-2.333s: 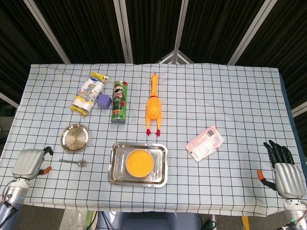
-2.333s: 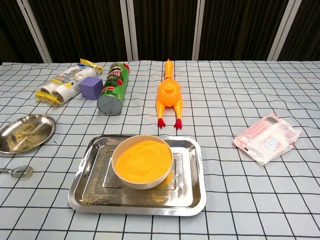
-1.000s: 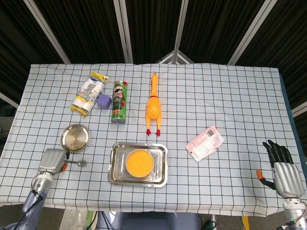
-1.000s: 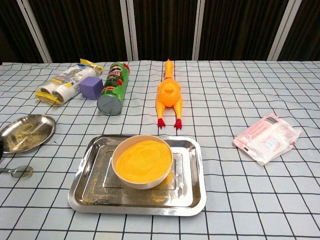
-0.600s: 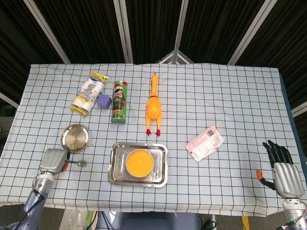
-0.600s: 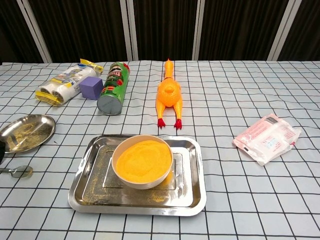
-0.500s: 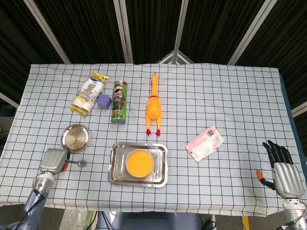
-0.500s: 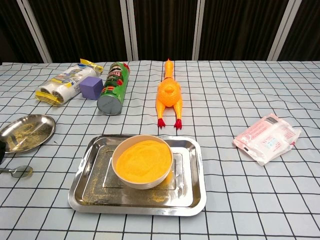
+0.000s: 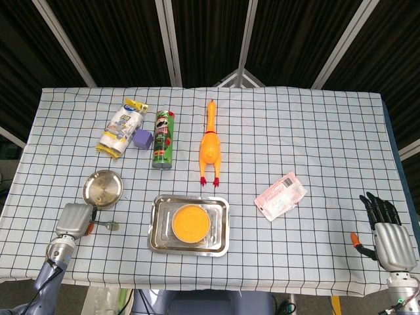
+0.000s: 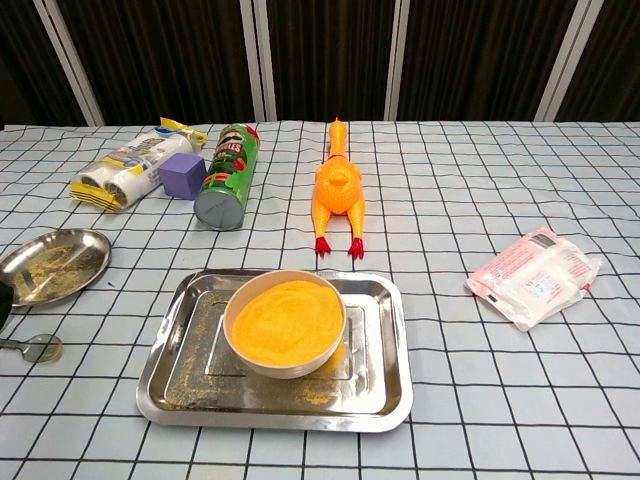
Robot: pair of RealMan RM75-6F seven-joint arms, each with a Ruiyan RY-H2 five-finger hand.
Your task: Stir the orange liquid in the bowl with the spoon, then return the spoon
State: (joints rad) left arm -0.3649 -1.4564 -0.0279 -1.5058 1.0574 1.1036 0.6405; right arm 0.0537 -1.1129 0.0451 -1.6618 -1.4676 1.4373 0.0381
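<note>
At the table's near left edge, the grey left hand covers the handle of the small metal spoon; its grip cannot be told. The white bowl of orange liquid sits in the steel tray. The right hand hangs with fingers spread, holding nothing.

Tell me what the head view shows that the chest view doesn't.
Only the head view shows the right hand, fingers apart and holding nothing, at the table's near right corner, and the left hand over the spoon's handle; whether it grips the handle cannot be told. Only the chest view shows yellowish residue in the small metal dish. Both show the spoon, the bowl in its tray, the rubber chicken and the green can.
</note>
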